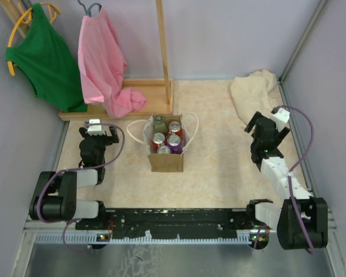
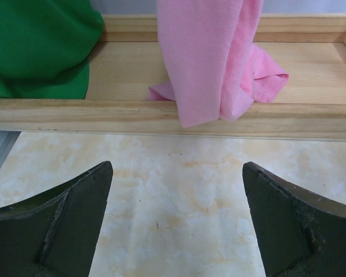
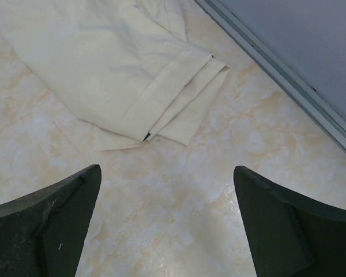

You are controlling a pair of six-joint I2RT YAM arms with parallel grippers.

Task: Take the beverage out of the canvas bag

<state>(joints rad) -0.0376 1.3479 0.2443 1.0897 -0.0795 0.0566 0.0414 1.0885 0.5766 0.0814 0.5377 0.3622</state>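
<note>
Most of the overhead view is the marbled desk. At its 11 o'clock stands a wooden rack, with a green garment and a pink garment hanging on it. A cream cloth lies bunched at 1 o'clock.

Next in size are the arms. The left hand sits at 9 o'clock from the canvas bag, fingers spread and holding nothing, facing the rack. The right hand is at 3 o'clock from the bag, also spread and unloaded, facing the cream cloth. Both are well apart from the bag, so no reach has begun.

The bag stands upright near the desk's centre, mouth open to the ceiling, with a white loop handle flopped out on each side. Inside are five drinks packed touching one another — a green-topped bottle at the far side and four cans, one of them purple.

The tight packing is the main risk: fingers coming down may land on a neighbouring lid instead of straddling one drink. The bag looks light and soft, so a gripped can could drag it upward or tip it over — and a loop handle could snag a finger on the way in.
</note>
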